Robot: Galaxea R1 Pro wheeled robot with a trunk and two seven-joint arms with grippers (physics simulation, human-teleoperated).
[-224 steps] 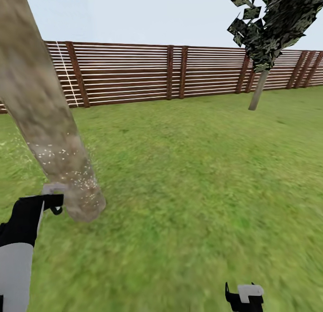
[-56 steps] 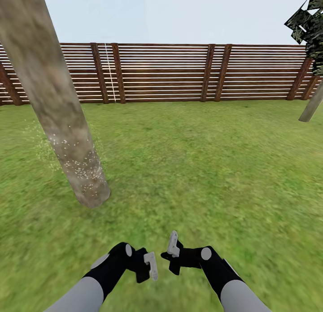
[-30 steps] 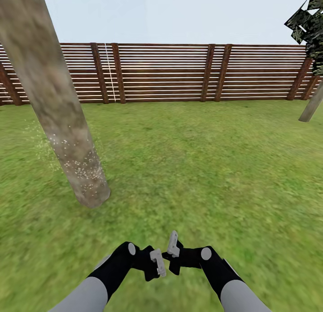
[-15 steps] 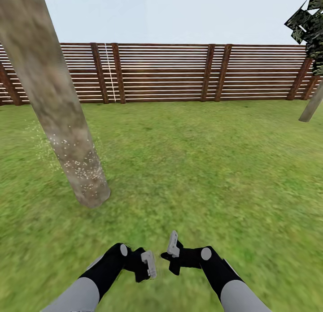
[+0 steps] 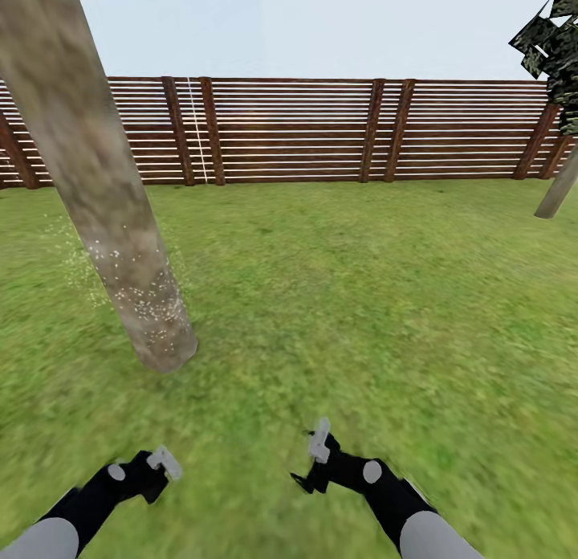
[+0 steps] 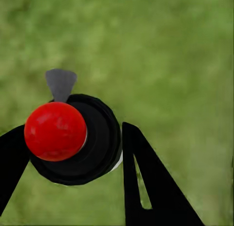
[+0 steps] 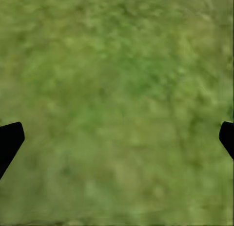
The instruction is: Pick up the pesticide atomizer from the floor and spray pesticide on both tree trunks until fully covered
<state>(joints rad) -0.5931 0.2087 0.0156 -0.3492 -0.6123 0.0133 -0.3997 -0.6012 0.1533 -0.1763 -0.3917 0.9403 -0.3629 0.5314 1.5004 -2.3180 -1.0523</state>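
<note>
The pesticide atomizer point(image 6: 92, 143) sits between my left gripper's point(image 6: 73, 134) two black fingers point(image 6: 146, 187), seen from above with its red dot toward the camera. In the head view the left gripper point(image 5: 156, 469) hangs low at the left over grass, with its own light-grey part point(image 5: 165, 460) showing at its tip. The near tree trunk point(image 5: 120, 246), thick and mottled grey-brown, leans up to the left; white specks cover its lower part. A second tree point(image 5: 555, 191) stands at the far right edge. My right gripper point(image 5: 315, 461) is open over bare grass point(image 7: 117, 136).
A brown slatted wooden fence point(image 5: 297, 129) closes the far side of the lawn. Open grass point(image 5: 377, 302) lies between the two trees and ahead of both arms. Dark foliage point(image 5: 554, 45) hangs at the upper right.
My left arm has swung out to the left with the atomizer, away from the right gripper. The right gripper has shifted slightly. The trunk and fence stay as half a second ago.
</note>
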